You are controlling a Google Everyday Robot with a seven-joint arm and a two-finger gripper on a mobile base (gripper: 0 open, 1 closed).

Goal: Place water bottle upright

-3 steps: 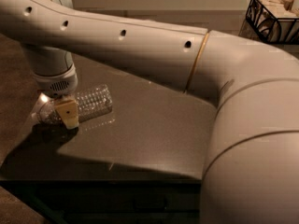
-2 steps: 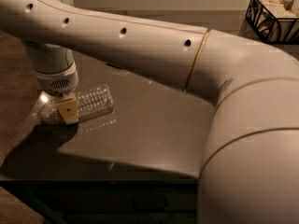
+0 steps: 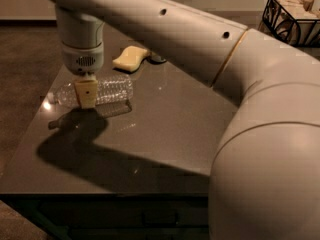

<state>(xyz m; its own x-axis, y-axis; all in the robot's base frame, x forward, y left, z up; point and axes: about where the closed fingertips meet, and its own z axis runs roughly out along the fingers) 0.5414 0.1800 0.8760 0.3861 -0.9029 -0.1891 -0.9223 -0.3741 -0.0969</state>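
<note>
The water bottle (image 3: pixel 107 90) is clear ribbed plastic and lies horizontally, its cap end pointing left toward the table's left edge. My gripper (image 3: pixel 86 95) hangs down from the white wrist straight over the bottle's middle. One yellowish finger (image 3: pixel 86 91) crosses the front of the bottle, and the gripper is shut on it. The bottle seems to be held slightly above the dark table (image 3: pixel 165 134), with its shadow and reflection just below it. The label is not discernible.
A pale yellow object (image 3: pixel 130 58) lies on the table behind the bottle. A black wire basket (image 3: pixel 294 15) with light items stands at the far right. My large white arm (image 3: pixel 240 84) covers the right side of the view. The table's left edge is close to the bottle.
The gripper and the bottle have moved up and a little to the right together. The pale yellow object behind them has come into view.
</note>
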